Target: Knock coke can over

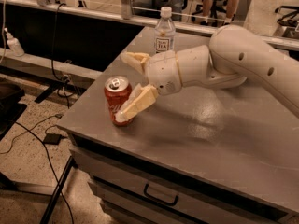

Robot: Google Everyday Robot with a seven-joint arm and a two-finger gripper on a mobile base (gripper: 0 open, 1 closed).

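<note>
The red coke can stands upright near the front left corner of the grey table. My gripper is open and reaches in from the right, with the can between its spread fingers. The lower finger lies across the can's right front side and looks to be touching it. The upper finger sits behind and above the can's top. The white arm stretches across the table from the right.
A clear tea bottle with a white cap stands at the table's far edge behind the gripper. The table's left and front edges are close to the can. A drawer with a handle is below. Cables lie on the floor at left.
</note>
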